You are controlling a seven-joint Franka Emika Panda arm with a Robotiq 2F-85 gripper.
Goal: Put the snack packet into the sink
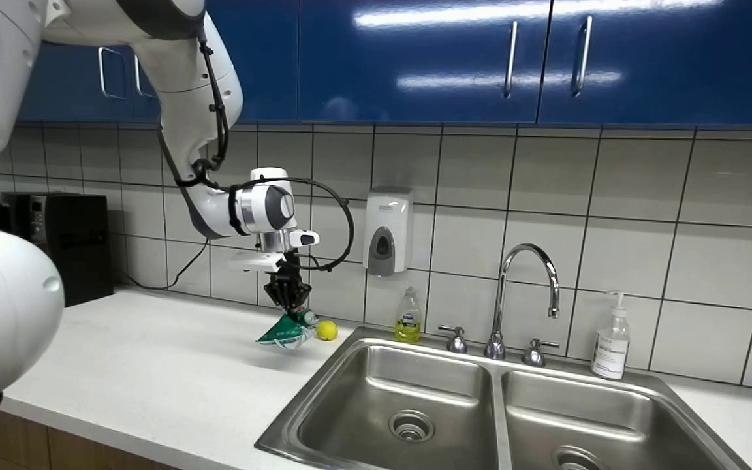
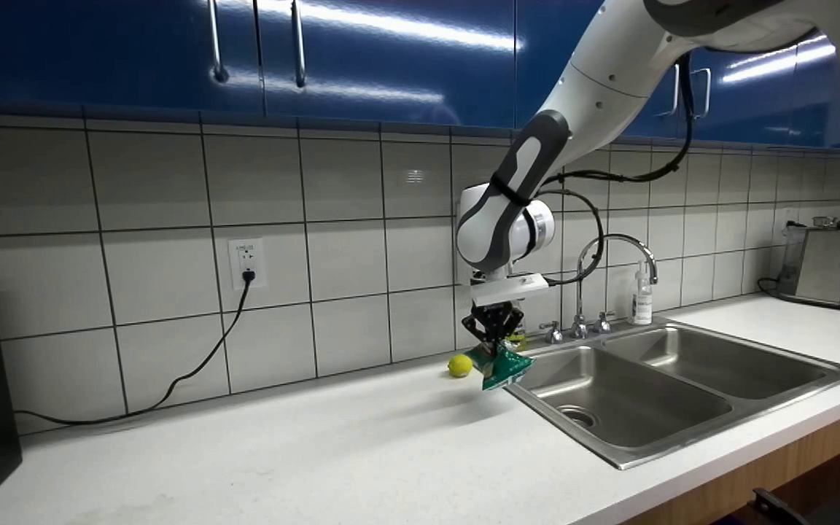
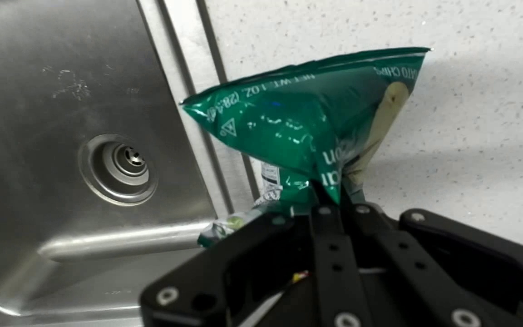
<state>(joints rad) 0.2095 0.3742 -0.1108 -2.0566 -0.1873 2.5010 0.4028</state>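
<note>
The green foil snack packet [image 1: 279, 331] is pinched at its middle and hangs crumpled in my gripper [image 1: 292, 311], a little above the counter beside the sink. It also shows in an exterior view [image 2: 506, 367] under the gripper [image 2: 494, 345]. In the wrist view the packet [image 3: 284, 118] bulges ahead of the closed fingertips [image 3: 329, 193], which its folds partly hide. Its left corner overlaps the rim of the steel double-basin sink [image 3: 52, 104] in that view. The sink also shows in both exterior views [image 1: 500, 418] [image 2: 671, 374], to the right of the packet.
A small yellow round object [image 1: 327, 330] lies on the counter [image 1: 147, 372] near the packet. A dish soap bottle [image 1: 408, 316], a chrome faucet [image 1: 499, 307] with two handles and a sanitizer bottle [image 1: 611, 343] stand behind the sink. A soap dispenser [image 1: 388, 232] hangs on the tiled wall.
</note>
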